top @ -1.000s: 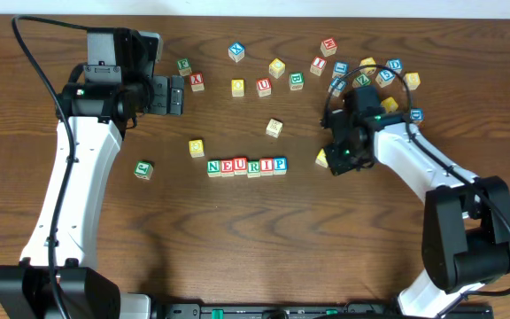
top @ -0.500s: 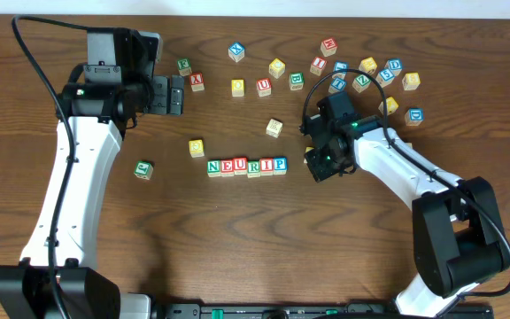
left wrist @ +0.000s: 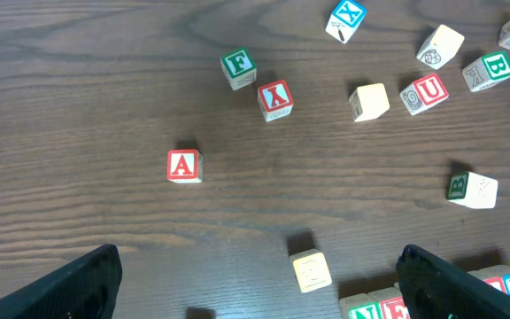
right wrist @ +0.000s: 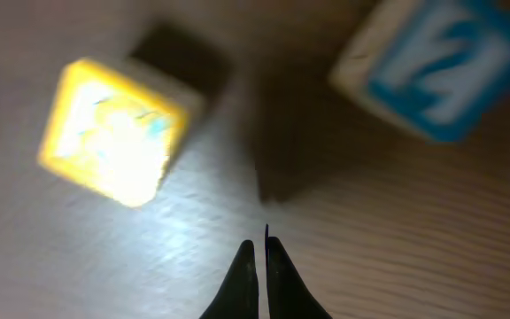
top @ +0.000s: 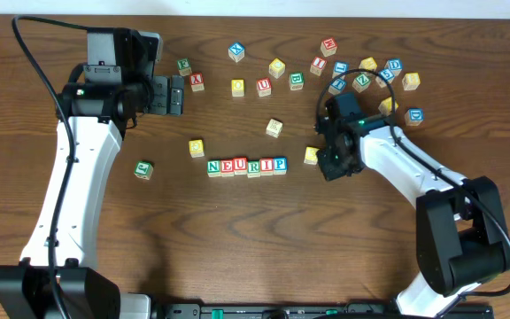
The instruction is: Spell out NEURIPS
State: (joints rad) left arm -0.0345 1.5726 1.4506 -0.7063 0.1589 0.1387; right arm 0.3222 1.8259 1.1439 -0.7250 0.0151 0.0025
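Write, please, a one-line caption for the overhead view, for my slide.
Shut right claw near a yellow-faced cube, just right of the cube row reading NEURIP.

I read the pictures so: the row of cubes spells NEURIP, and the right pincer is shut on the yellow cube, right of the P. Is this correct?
Not quite. The right pincer is shut, but on nothing: the right wrist view shows the yellow cube lying beside its closed tips, not between them. The row does spell NEURIP, with that cube right of the P.
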